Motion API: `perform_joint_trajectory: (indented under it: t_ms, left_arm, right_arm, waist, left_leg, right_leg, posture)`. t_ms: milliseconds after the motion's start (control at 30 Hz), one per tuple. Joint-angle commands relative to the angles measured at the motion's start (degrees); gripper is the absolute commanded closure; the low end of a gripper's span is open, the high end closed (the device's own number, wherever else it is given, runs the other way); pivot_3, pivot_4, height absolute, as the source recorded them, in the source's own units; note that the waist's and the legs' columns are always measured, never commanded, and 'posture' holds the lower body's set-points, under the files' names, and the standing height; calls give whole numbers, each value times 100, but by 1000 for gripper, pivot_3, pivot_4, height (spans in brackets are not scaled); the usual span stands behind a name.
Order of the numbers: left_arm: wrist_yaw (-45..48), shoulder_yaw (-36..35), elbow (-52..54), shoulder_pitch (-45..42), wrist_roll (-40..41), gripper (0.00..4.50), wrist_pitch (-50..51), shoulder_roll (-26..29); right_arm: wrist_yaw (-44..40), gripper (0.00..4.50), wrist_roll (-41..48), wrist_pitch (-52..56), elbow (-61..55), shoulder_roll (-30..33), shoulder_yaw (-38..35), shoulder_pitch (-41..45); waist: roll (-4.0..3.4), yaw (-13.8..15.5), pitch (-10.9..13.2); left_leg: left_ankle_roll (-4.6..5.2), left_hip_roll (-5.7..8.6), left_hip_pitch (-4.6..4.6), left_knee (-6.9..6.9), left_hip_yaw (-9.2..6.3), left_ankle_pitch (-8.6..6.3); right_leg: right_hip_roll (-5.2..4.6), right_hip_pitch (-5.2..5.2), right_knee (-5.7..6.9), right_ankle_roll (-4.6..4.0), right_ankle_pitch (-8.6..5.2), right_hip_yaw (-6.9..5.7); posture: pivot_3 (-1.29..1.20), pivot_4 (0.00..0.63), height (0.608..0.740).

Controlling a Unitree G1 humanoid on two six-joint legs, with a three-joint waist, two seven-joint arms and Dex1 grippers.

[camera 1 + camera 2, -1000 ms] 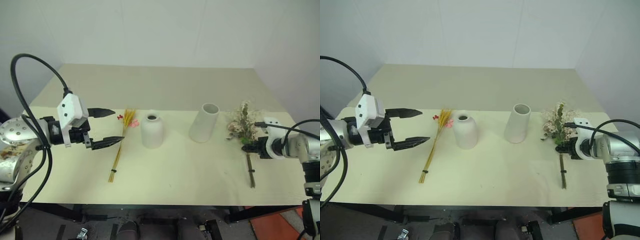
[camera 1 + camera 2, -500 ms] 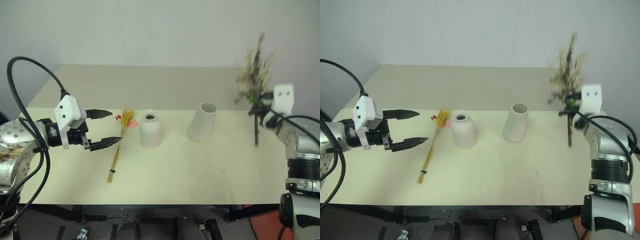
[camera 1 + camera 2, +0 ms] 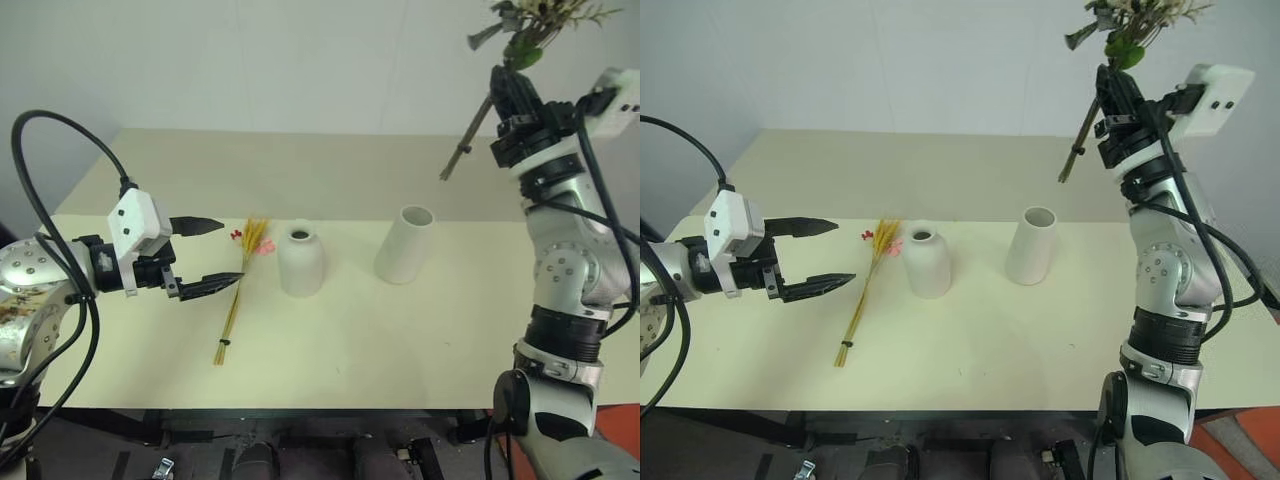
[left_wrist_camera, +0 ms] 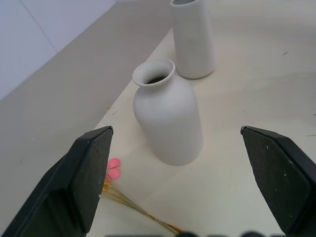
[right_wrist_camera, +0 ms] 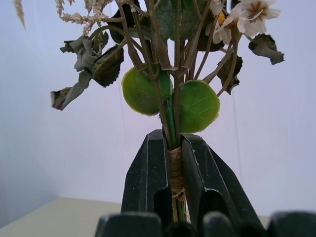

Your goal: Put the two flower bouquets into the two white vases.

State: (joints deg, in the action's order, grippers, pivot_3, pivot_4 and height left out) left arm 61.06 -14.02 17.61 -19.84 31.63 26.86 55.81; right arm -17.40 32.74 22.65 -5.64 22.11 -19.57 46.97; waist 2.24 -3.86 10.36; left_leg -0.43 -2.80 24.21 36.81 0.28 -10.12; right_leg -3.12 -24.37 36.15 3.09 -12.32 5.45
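Table (image 3: pixel 400 330) scene: right tool (image 3: pixel 510 95) clamps bushy bouquet (image 3: pixel 530 20) high, left tool (image 3: pixel 212 255) wide; swing stems down, centre over cylinder vase (image 3: pixel 406 244), lower slowly.

Right arm (image 3: pixel 1165 260) raised, fingers (image 5: pixel 148 173) pinched together; left fingers (image 3: pixel 205 224) spread wide.

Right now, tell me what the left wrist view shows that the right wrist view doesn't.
Left wrist view: the short rounded white vase, the tall white cylinder vase, pink petals and yellow stalks of the slim wheat-like bouquet on the cream table, between the open left gripper's fingers. Right wrist view: the right gripper shut on the leafy bouquet's wrapped stems. Shared: the pale wall.
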Motion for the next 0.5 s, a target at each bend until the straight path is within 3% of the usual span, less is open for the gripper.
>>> perform_joint_trajectory:
  t_ms: [33, 500]
  left_arm:
    - [-24, -236, 85, 2, 15, 0, -81, 87]
    - [-54, -358, 188, 154, 99, 0, -17, 143]
  right_arm:
    - [-33, 4332, 105, 11, -245, 4, 57, -29]
    - [-384, 4332, -87, -150, 72, -173, 408, -591]
  waist:
    - [0, -3, 0]
    - [0, -11, 0]
  left_leg:
    - [0, 0, 0, 0, 0, 0]
    - [0, 0, -1, -1, 0, 0]
  right_leg:
    - [0, 0, 0, -1, 0, 0]
    - [0, -1, 1, -4, -3, 0]
  posture:
    - [0, 150, 740]
    - [0, 150, 740]
